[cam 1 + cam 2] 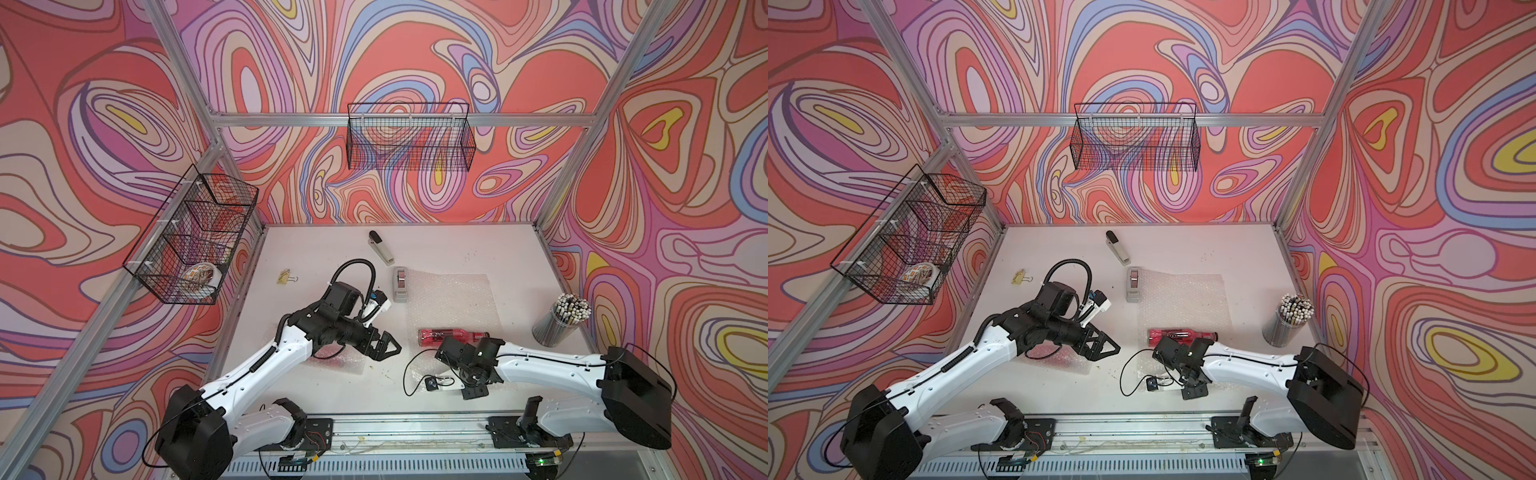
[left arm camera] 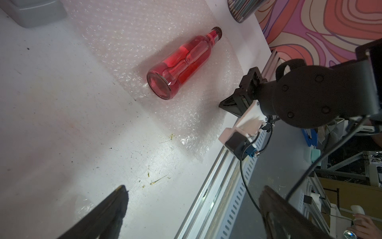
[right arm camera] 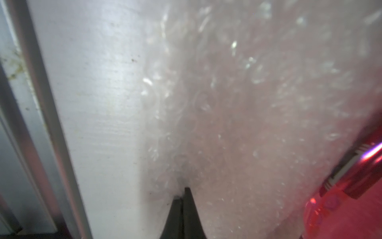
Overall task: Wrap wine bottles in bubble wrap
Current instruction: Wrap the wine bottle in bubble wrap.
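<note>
White and scuffed, the table (image 1: 316,257) stands inside walls of swirling pink and orange. In both top views the small clear glass bottle of red liquid (image 1: 453,336) (image 1: 1183,333) lies on its side on the near part of the clear square bubble wrap sheet (image 1: 453,299). Being round, it could roll off toward the far edge if I lift the film under it too steeply. Its long axis runs across the table, dark cap toward the grey cup of pencils (image 1: 557,328), base toward my left gripper (image 1: 388,348). That gripper hangs spread wide, well apart from the bottle, so nothing steadies the glass. Under that arm lies a second, crumpled bubble wrap sheet (image 1: 345,363); whether it hides a bottle I cannot tell. My right gripper (image 1: 473,386) is down at the first sheet's near edge.

From the left wrist, I grip only one spot of that edge, so the sheet may fold askew, not evenly over the bottle. The round base faces this camera; the neck points away, roughly along the aluminium front rail (image 2: 208,192).

From the right wrist, my fingertips (image 3: 191,211) are clenched together with film puckered at their tips; I judge they pinch the sheet's edge. So thin a hold could slip free on the pull. The bottle's red glass shows near, not touching.
</note>
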